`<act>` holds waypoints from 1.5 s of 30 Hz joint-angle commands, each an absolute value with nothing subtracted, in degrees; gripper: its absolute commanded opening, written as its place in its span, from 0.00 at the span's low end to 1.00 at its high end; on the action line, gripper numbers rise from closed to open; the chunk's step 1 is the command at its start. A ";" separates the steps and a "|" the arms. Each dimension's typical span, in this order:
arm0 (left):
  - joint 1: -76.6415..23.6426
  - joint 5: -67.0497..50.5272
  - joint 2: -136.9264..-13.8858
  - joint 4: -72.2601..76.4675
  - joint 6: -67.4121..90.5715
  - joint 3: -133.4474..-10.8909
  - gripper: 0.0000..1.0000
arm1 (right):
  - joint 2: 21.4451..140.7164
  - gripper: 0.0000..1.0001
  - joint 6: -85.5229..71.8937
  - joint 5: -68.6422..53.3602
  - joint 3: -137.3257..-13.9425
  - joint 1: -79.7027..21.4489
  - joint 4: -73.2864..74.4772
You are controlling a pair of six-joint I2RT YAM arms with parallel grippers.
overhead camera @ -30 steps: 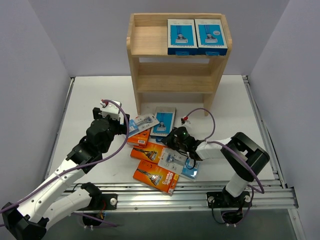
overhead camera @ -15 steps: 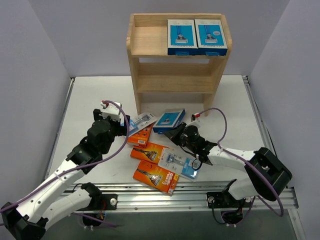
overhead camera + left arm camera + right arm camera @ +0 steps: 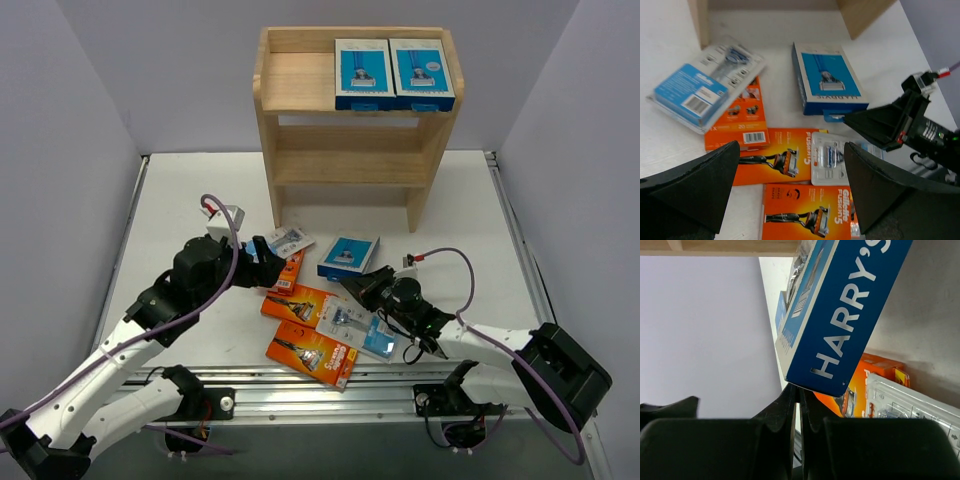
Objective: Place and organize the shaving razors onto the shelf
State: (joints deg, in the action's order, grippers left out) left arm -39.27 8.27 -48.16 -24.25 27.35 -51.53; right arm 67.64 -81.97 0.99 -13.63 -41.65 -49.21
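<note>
Top external: two blue packs [image 3: 392, 72] sit on the shelf [image 3: 300, 80], top tier. My right claw [image 3: 352, 284] pinches a third blue box [image 3: 349, 255] by its tab (low, before the shelf). My left claw [image 3: 265, 258] gapes over the orange packs [image 3: 310, 350] and blister cards [image 3: 288, 241] left on the table [image 3: 180, 200].

On the shelf [image 3: 300, 80], the left half of the top tier is lying open, two blue boxes [image 3: 364, 72] are taking up the right half, and the lower tier is showing bare wood between the side panels. On the desk [image 3: 460, 200] the razor pile [image 3: 310, 320] is filling the near middle, with the left gripper [image 3: 268, 262] spread wide over its left end and the right gripper [image 3: 352, 282] pinching the blue box [image 3: 349, 255] at its right end, so passage is running right of the shelf and along the far-left strip. The purple cables [image 3: 445, 251] are looping above both ends of that pile.
</note>
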 commanded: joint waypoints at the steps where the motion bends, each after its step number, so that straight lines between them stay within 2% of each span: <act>1: -39.11 -3.66 -47.55 -16.99 32.28 -47.47 0.94 | 64.43 0.00 -85.60 0.53 -12.22 -41.40 -57.39; 5: -39.90 -3.08 -46.06 -11.96 26.47 -42.20 0.94 | 61.27 0.00 -86.40 -2.98 -11.25 -41.31 -56.52; 9: -43.05 -0.53 -47.02 -12.91 16.30 -43.76 0.94 | 58.10 0.00 -87.27 -5.88 -11.69 -41.31 -53.53; 14: -52.89 13.32 -52.81 -14.77 3.36 -49.21 0.94 | 53.19 0.00 -84.74 -8.70 -14.32 -40.78 -45.19; 20: -62.65 22.32 -59.59 -11.61 -12.55 -51.59 0.94 | 49.58 0.00 -84.29 -12.30 -14.68 -38.15 -41.75; 27: -66.97 22.23 -60.64 -5.02 -28.27 -50.28 0.94 | 48.69 0.00 -84.37 -16.61 -14.15 -36.12 -42.45; 33: -67.32 17.68 -62.75 -0.97 -35.49 -48.69 0.94 | 49.57 0.00 -83.58 -19.60 -14.68 -35.86 -43.85; 40: -67.32 10.12 -67.76 0.18 -38.23 -50.18 0.94 | 49.57 0.00 -83.58 -20.65 -14.41 -35.77 -45.44; 45: -67.32 3.01 -69.43 -5.97 -36.31 -52.64 0.94 | 49.04 0.00 -83.41 -20.74 -13.80 -35.60 -45.09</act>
State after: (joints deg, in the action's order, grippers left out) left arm -67.09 9.82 -69.12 -4.12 -36.47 -49.12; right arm 50.04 -84.14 -19.20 -12.21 -36.03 -40.12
